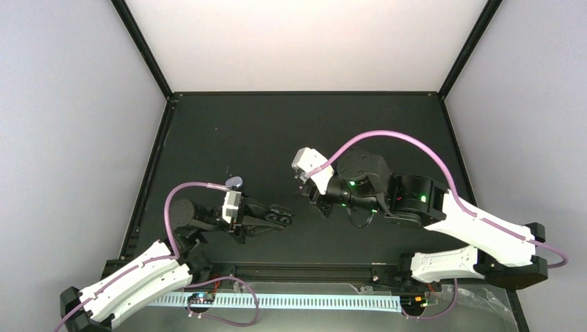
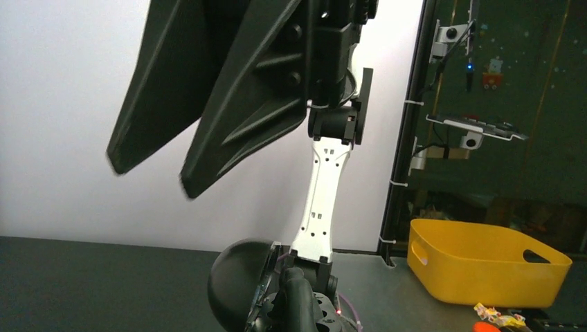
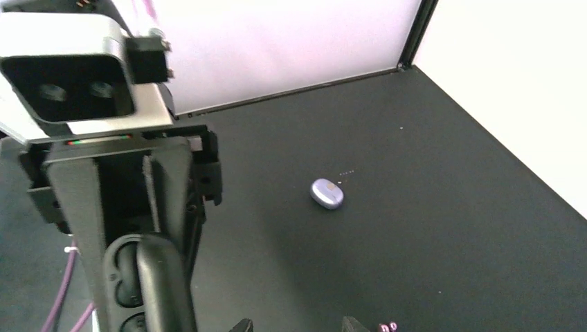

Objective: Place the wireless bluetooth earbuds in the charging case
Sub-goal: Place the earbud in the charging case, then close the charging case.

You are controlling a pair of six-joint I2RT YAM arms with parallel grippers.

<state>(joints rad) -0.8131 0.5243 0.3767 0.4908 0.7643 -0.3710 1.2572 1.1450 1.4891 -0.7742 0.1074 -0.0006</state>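
Note:
A lavender oval charging case (image 3: 327,194) lies on the black table, its lid down; it also shows in the top view (image 1: 235,182), just behind my left wrist. Two tiny purple-pink earbuds (image 3: 387,326) lie at the bottom edge of the right wrist view, just right of my right fingertip. My right gripper (image 3: 297,325) is open and empty, low over the table, with the case well ahead of it; in the top view it (image 1: 313,197) is mid-table. My left gripper (image 1: 284,216) holds an open black earbud case, pointing right toward the right arm; it also shows in the left wrist view (image 2: 154,176).
The left arm with its camera (image 3: 76,83) fills the left of the right wrist view. The right arm (image 2: 322,200) stands close in front of the left gripper. A yellow bin (image 2: 484,259) sits beyond the table's right frame post (image 2: 405,138). White walls enclose the table.

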